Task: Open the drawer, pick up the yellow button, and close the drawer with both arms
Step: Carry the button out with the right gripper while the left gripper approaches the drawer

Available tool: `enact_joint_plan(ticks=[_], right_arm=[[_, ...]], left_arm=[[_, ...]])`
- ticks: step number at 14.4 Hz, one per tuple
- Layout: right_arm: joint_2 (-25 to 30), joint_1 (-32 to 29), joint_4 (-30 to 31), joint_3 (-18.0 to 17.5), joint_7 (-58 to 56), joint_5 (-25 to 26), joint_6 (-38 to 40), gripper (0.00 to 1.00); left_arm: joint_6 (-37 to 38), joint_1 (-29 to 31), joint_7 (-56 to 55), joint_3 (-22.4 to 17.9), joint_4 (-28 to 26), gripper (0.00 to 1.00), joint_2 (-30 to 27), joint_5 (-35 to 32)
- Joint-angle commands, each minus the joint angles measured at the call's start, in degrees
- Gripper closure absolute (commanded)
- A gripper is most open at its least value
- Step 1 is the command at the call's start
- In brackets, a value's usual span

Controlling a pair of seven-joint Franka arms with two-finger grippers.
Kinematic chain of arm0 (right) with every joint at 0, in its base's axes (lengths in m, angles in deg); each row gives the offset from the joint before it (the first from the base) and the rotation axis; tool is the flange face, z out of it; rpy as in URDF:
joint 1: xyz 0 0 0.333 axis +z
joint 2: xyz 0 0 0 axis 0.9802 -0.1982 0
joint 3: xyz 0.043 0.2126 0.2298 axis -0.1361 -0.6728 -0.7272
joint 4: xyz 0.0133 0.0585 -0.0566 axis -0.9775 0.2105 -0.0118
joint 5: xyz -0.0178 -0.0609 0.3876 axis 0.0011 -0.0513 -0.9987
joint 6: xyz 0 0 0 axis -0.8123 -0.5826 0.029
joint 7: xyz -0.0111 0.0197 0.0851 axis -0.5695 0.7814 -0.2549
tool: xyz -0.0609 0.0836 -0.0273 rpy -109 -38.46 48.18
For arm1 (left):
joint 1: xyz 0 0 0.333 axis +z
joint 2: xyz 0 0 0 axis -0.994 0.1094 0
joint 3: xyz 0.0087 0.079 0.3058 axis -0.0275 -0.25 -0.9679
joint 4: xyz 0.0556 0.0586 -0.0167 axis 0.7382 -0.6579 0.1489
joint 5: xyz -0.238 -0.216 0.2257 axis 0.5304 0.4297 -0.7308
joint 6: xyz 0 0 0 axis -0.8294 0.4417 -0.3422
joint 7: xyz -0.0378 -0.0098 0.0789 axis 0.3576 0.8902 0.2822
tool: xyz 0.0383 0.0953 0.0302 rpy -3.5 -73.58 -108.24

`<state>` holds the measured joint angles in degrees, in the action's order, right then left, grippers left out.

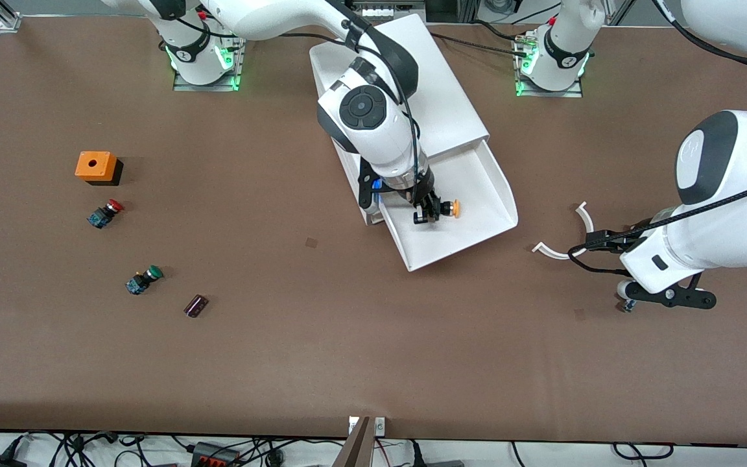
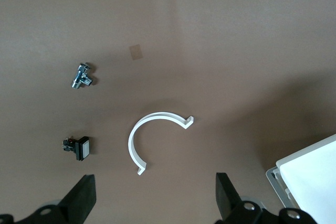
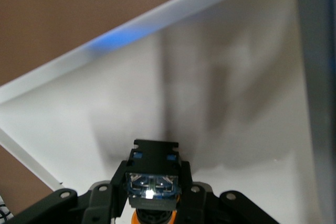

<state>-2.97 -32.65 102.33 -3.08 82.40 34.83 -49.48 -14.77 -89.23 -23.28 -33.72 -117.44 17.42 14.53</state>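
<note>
The top drawer [image 1: 477, 194] is pulled out of the white cabinet [image 1: 425, 84], toward the front camera. My right gripper [image 1: 426, 213] is inside the open drawer, shut on the button [image 1: 456, 208], whose orange cap sticks out sideways. In the right wrist view the button's black and blue body [image 3: 152, 182] sits between the fingers of the right gripper [image 3: 152, 200], over the drawer's white floor [image 3: 210, 103]. I cannot tell whether the button touches the floor. My left gripper [image 1: 668, 297] is open and empty over the table at the left arm's end, and it also shows in the left wrist view [image 2: 156, 203].
A white curved piece [image 1: 550, 251] [image 2: 131, 140] lies between the drawer and my left gripper. A metal fitting [image 2: 83, 75] and a white-capped switch [image 2: 77, 148] lie near it. An orange box [image 1: 96, 167], a red-capped button [image 1: 105, 213], a green-capped button [image 1: 144, 279] and a small dark block [image 1: 196, 305] lie at the right arm's end.
</note>
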Motion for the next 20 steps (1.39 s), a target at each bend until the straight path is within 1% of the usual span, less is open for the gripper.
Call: enact_joint_plan(ticks=[1, 5, 7, 9, 11, 13, 15, 16, 17, 19, 20], right_arm=[[-0.4, -0.5, -2.7, -0.2, 0.1, 0.4, 0.0, 0.89], [0.0, -1.1, -5.0, -0.1, 0.5, 0.1, 0.5, 0.89], [1.4, -2.8, -5.2, 0.1, 0.2, 0.2, 1.5, 0.89], [2.7, -4.7, -5.2, 0.2, -2.1, 0.5, 4.1, 0.89], [4.4, -6.7, -5.1, 0.2, -8.7, 0.3, 7.1, 0.89], [5.5, -8.4, -4.6, 0.1, -16.5, 0.6, 11.8, 0.89], [6.2, -9.7, -4.0, 0.2, -23.5, 0.7, 15.2, 0.90], [6.5, -10.5, -3.5, 0.2, -26.3, 0.8, 16.3, 0.90], [7.2, -11.2, -2.5, 0.2, -30.2, 0.8, 17.7, 0.90], [9.0, -12.8, 0.9, 0.2, -38.6, 0.8, 18.3, 0.90], [10.5, -14.0, 3.7, 0.2, -43.6, 0.8, 18.4, 0.91]], left_arm=[[0.3, 0.0, -0.4, 0.0, 1.4, 0.00, 0.5, 0.8], [0.3, 0.1, -2.0, 0.0, 1.7, 0.00, 0.1, 0.8], [0.3, 0.2, -2.7, 0.1, 1.7, 0.00, 0.0, 0.9], [0.3, 0.2, -6.3, 0.2, 1.8, 0.00, -0.1, 1.9], [0.3, 0.0, -14.5, 0.4, 1.8, 0.00, 0.0, 2.5], [0.3, -0.6, -21.6, 0.8, 1.8, 0.00, 0.1, 3.5], [-0.5, -0.7, -25.8, 0.7, 1.7, 0.00, 0.5, 10.4], [-2.1, -0.6, -26.9, 0.7, 1.2, 0.00, 0.5, 13.6], [-3.5, -0.4, -27.3, 0.7, 1.0, 0.00, 0.9, 15.4], [-7.4, -1.6, -30.4, 0.7, 1.0, 0.00, 1.6, 15.1], [-9.2, -3.4, -33.4, 0.5, 0.9, 0.00, 2.0, 15.0]])
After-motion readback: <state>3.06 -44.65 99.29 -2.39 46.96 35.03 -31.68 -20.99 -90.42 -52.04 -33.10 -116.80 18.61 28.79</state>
